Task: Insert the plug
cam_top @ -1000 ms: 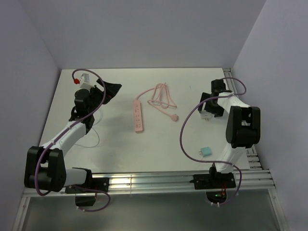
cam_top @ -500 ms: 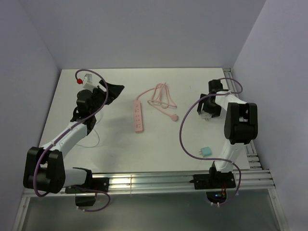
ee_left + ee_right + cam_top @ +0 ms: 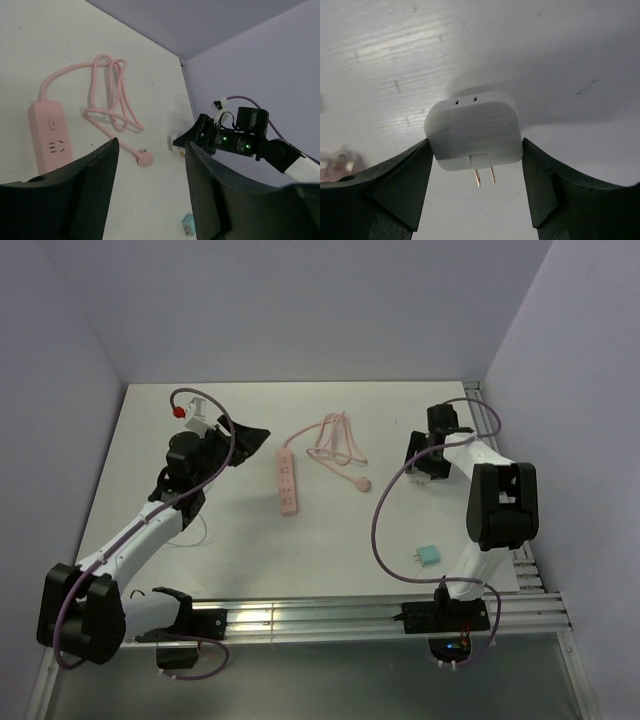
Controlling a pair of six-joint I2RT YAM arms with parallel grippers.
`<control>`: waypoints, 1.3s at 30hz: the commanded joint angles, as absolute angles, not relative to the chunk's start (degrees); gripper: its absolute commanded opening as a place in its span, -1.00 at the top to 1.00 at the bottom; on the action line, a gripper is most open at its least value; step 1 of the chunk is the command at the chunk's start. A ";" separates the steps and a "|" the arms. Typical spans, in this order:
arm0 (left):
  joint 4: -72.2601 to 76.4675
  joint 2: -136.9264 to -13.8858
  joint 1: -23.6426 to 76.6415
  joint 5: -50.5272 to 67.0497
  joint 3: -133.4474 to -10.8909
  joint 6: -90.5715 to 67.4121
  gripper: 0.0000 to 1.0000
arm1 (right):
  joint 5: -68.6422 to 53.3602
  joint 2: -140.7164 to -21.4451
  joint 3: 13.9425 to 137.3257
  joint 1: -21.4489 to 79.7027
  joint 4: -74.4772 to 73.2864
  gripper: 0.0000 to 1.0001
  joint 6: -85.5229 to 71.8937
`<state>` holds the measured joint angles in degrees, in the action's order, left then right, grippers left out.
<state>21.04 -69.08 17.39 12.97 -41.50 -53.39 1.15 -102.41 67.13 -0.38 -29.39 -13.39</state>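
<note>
The right gripper (image 3: 475, 143) has its jaws closed against both flanks of a white adapter (image 3: 470, 125), whose two copper prongs point back toward the wrist. The left gripper (image 3: 150, 145) hangs with jaws apart and nothing between them, near the far end of the pink power strip (image 3: 287, 483). The plug (image 3: 428, 556) lies on the table (image 3: 330, 540) near the right arm's base, well apart from both grippers, with its prongs pointing toward the left arm's side and its long axis running across the table

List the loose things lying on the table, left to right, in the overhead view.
pink power strip → coiled pink cord → teal plug
</note>
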 commanded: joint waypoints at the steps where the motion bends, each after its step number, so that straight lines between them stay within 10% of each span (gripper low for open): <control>1: 18.99 -64.08 20.99 11.43 -43.86 -50.20 -0.16 | -3.42 -94.15 63.65 1.58 -25.06 1.00 -16.34; 7: 16.34 -57.93 28.72 12.56 -41.14 -45.89 0.04 | -10.62 -70.37 52.32 5.26 -18.21 1.00 -26.08; 16: 20.12 -50.63 47.34 2.82 -35.16 -38.24 -0.24 | -16.44 -43.36 40.97 13.44 -10.73 1.00 -50.94; 39: 24.97 -67.85 73.56 -27.15 -45.25 -29.97 -0.61 | -3.25 -34.19 34.89 36.38 -7.47 1.00 -79.27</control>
<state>25.15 -66.87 73.32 -22.61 -41.71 -31.05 -7.05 -34.65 34.37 34.63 -10.00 -76.38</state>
